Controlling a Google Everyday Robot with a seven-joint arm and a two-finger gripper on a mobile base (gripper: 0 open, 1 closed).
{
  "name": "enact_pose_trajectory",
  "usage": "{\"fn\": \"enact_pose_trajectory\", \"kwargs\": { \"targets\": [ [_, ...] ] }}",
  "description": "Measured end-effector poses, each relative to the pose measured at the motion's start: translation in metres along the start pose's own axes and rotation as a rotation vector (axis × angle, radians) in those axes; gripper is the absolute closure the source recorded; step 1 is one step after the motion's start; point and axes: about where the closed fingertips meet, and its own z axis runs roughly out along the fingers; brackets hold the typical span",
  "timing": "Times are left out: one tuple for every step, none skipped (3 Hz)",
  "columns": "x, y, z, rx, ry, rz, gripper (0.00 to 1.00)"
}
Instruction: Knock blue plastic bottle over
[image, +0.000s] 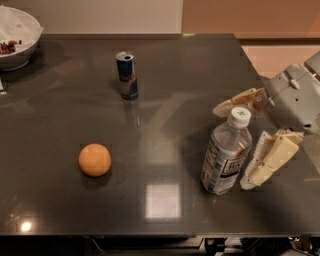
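Observation:
The blue plastic bottle (226, 152) is a clear water bottle with a white cap and a white-and-dark-blue label. It stands upright on the dark table (165, 75), near the front right. My gripper (234, 146) comes in from the right with its cream fingers open. One finger (237, 102) lies behind the bottle's cap. The other finger (267, 160) is close beside the bottle's right side. The bottle's upper part sits between them.
A blue-and-silver drink can (127, 75) stands upright at the back middle. An orange (94, 160) lies at the front left. A white bowl (15, 37) with some food sits at the back left corner. The table's right edge runs just under the gripper.

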Motion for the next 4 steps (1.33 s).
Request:
{"fn": "enact_pose_trajectory", "kwargs": {
  "targets": [
    [-0.001, 0.002, 0.004, -0.011, -0.01, -0.01, 0.41],
    [-0.002, 0.002, 0.005, -0.02, -0.015, -0.012, 0.64],
    [-0.006, -0.005, -0.001, -0.012, 0.038, 0.0, 0.88],
    [-0.01, -0.023, -0.007, 0.004, 0.167, 0.024, 1.0]
  ]
}}
